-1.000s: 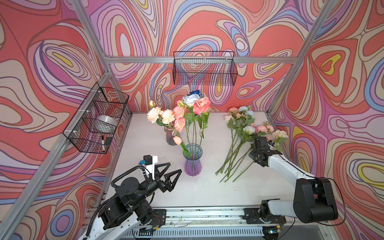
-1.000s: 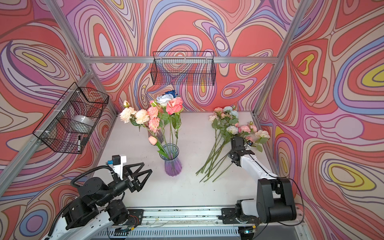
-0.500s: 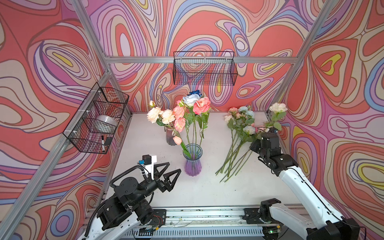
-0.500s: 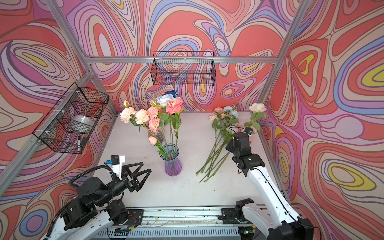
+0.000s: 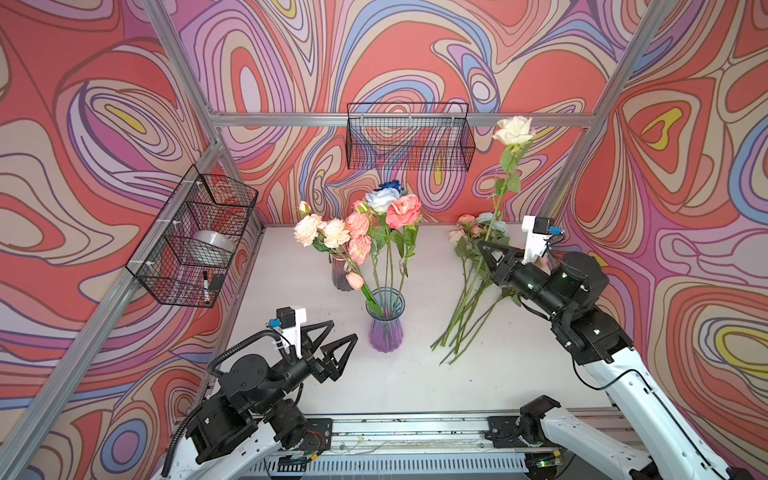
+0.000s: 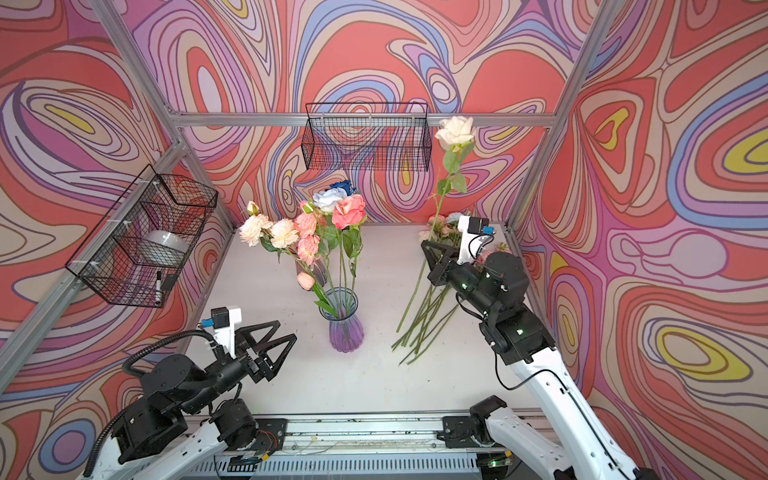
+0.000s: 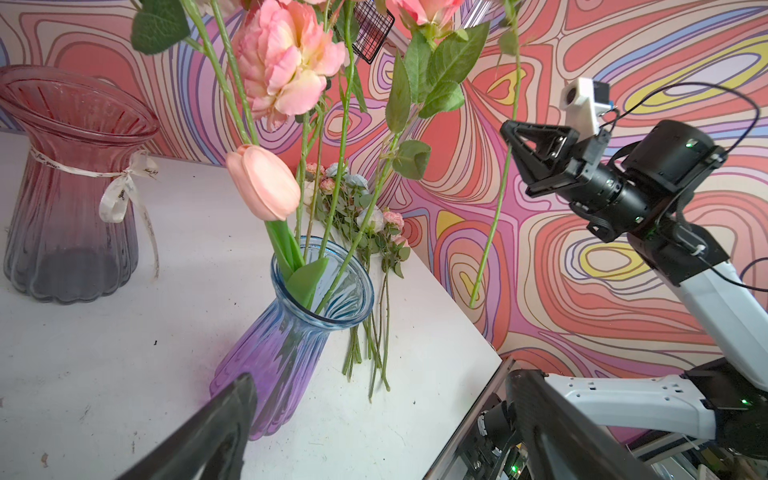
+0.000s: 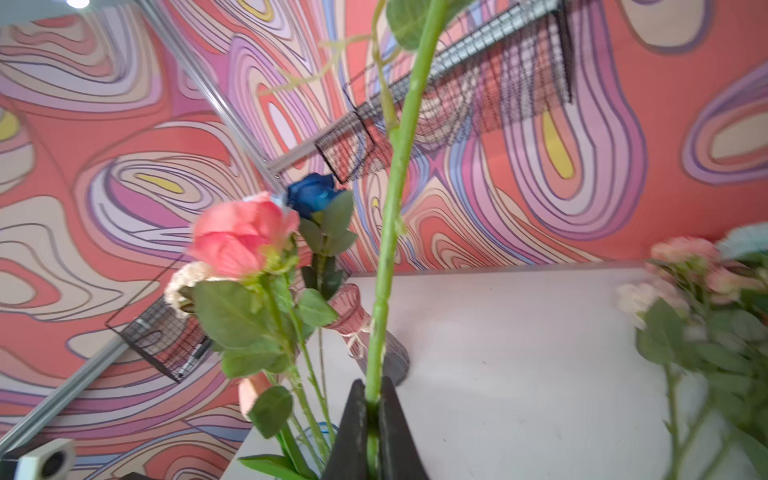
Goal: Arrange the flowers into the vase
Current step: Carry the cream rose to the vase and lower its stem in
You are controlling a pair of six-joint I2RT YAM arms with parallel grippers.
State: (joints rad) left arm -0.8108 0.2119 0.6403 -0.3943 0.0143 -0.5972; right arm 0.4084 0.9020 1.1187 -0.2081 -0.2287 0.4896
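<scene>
**Right jaws clamp white rose stem; left jaws wide and empty**

Right gripper (image 8: pixel 372 415) is clenched on the smooth green stem of a cream-white rose (image 5: pixel 514 129). The stem is near upright, bloom high by the back wire basket (image 5: pixel 409 137), and its lower end hangs free in the air. Left gripper (image 5: pixel 343 330) is spread wide with nothing in it, low, just left of the vase (image 5: pixel 385 328).

The vase is ribbed glass, blue rim to purple base, flared mouth, mid-table. It already holds the bouquet (image 5: pixel 386 212): pink, peach, cream and blue blooms and a peach tulip (image 7: pixel 266 183).

Its leafy stems and pink rose (image 8: pixel 237 239) stand between the held stem and the vase mouth. More loose flowers (image 5: pixel 469 286) lie fanned on the white table (image 5: pixel 415 374) under the right arm.

A second vase (image 7: pixel 70 208), pink-grey ribbed glass with a ribbon bow, stands behind. The left wall basket (image 5: pixel 195 245) holds a white bowl and a marker.
</scene>
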